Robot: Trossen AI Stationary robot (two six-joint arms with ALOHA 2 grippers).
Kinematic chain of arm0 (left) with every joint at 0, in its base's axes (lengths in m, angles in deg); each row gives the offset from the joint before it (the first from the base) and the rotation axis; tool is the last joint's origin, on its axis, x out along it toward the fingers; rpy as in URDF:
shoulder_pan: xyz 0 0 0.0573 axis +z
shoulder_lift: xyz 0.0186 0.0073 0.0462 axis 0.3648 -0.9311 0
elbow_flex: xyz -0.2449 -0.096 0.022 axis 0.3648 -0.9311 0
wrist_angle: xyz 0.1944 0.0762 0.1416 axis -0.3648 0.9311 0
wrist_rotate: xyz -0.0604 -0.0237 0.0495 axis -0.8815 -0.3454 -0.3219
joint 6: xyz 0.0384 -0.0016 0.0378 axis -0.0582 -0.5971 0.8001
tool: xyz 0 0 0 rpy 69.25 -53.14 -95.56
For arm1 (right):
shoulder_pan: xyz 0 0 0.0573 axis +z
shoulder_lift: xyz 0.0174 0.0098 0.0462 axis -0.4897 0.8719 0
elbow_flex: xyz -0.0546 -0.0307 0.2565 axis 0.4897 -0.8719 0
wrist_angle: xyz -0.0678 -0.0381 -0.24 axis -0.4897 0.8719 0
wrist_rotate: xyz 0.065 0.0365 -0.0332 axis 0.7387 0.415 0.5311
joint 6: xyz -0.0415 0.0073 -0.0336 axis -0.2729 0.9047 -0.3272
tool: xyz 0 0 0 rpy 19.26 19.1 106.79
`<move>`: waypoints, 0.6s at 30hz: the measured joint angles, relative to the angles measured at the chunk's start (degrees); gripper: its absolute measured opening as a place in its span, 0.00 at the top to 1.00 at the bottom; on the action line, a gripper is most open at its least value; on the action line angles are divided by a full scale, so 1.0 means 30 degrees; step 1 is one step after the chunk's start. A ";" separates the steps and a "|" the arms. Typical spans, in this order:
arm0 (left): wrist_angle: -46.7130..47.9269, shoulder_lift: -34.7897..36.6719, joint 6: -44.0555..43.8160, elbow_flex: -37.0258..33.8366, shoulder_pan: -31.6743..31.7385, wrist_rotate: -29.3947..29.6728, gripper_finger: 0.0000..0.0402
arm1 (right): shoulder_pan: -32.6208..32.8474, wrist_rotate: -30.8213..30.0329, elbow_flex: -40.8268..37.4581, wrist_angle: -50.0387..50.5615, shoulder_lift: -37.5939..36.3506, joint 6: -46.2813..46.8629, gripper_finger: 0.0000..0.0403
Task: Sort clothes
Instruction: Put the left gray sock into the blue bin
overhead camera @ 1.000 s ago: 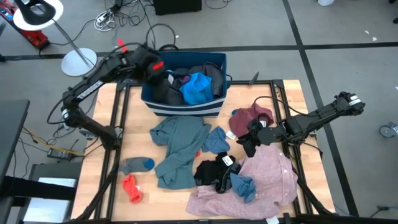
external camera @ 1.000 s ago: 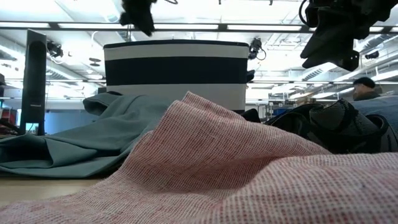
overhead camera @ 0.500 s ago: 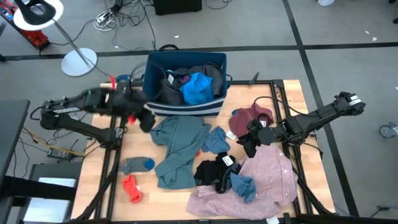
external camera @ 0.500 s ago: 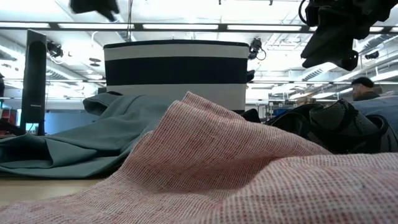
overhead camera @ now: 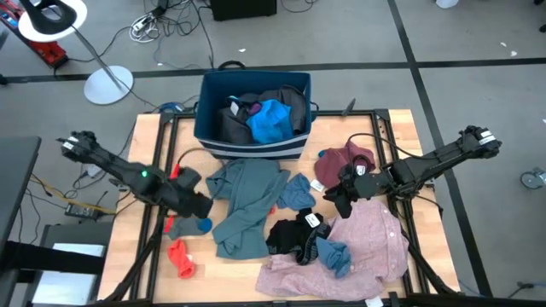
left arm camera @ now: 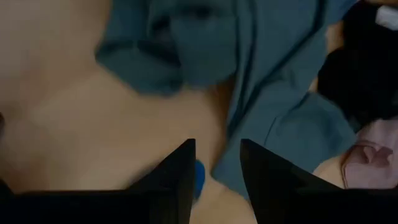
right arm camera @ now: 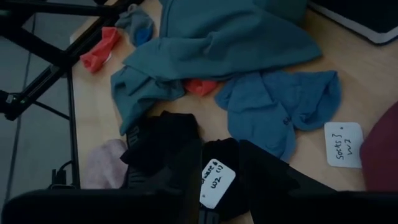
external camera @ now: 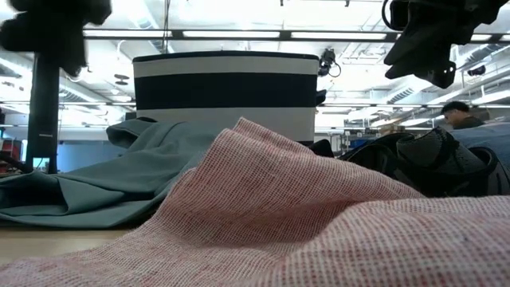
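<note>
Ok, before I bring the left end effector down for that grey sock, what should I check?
1. Left end effector open and empty: ok.
2. Lined up on the grey sock: ok, its blue toe shows between the fingers.
3. Teal-grey shirt clear of the grasp: not ok, its edge lies right beside the sock.
4. Right end effector shut on the black garment, lifted off the table: ok.
5. Room left in the bin: cannot tell.

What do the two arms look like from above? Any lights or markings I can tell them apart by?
Both arms are dark and slim-jointed. The left arm shows a small green light midway; the right arm has pale fittings at its outer end. Each wrist view shows two flat black fingers.
</note>
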 joint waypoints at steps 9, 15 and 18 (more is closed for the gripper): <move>-0.3980 -0.0042 -0.6216 -0.4698 -0.2597 -0.1635 0.68 | 0.0007 0.0140 0.0000 -0.0195 0.0001 -0.0154 0.74; -0.4787 -0.0657 -0.8770 -0.6505 -0.3197 -0.2615 0.68 | 0.0040 0.0168 0.0000 -0.0452 0.0000 -0.0147 0.74; -0.4754 -0.0911 -0.9135 -0.6812 -0.3204 -0.2765 0.68 | 0.0044 0.0279 0.0000 -0.0580 0.0000 -0.0153 0.74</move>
